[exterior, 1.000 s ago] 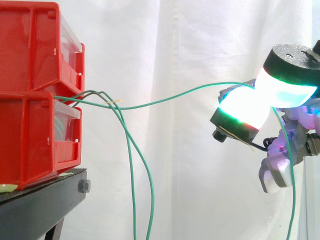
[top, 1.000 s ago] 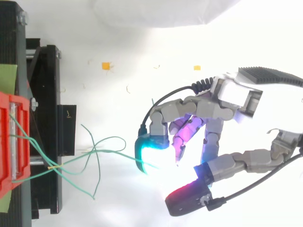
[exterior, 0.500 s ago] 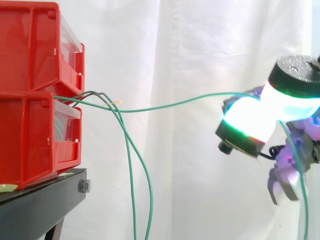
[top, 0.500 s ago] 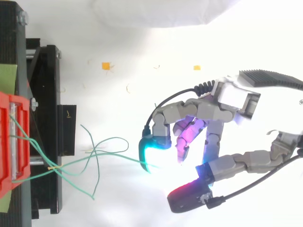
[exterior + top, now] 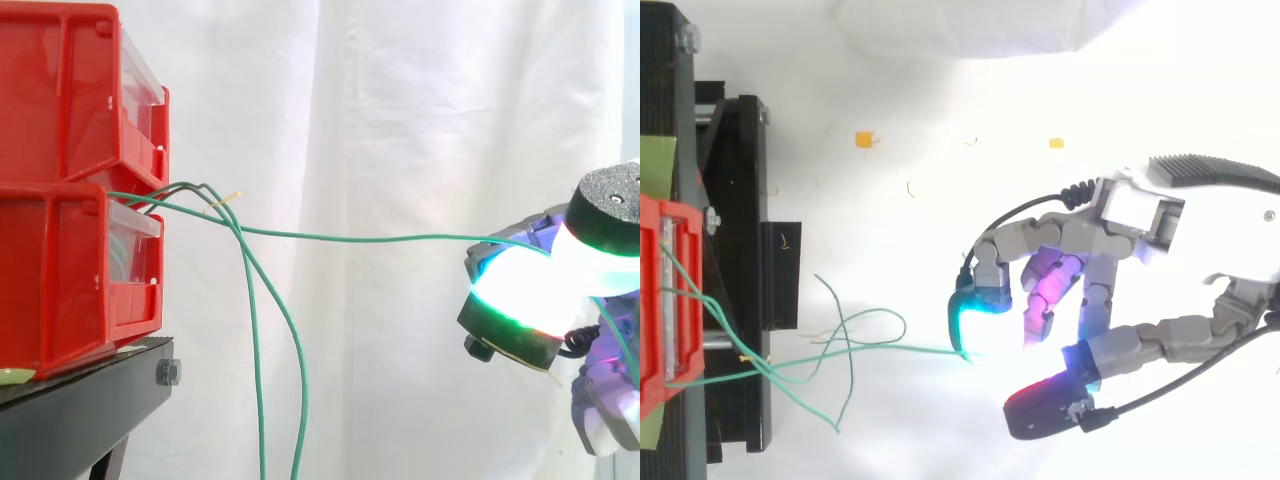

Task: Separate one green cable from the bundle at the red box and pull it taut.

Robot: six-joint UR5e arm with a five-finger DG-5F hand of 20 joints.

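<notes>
The thin green cable [image 5: 350,238] is pinched between the glowing pads [image 5: 520,292] of the grey robot hand [image 5: 1125,215]. The pinch should be held firm and the pull directed straight away from the red plastic box [image 5: 60,270]. The cable is stretched nearly level from box to hand with a slight sag, apart from the loose green strands [image 5: 257,340] hanging below.

This is a robot test lab, I'd guess: a white curtain [image 5: 400,120] hung as a plain backdrop, stacked red bins [image 5: 60,270] on a bare black stand [image 5: 80,410], and an orange scrap [image 5: 863,140] on the white floor [image 5: 910,90].
</notes>
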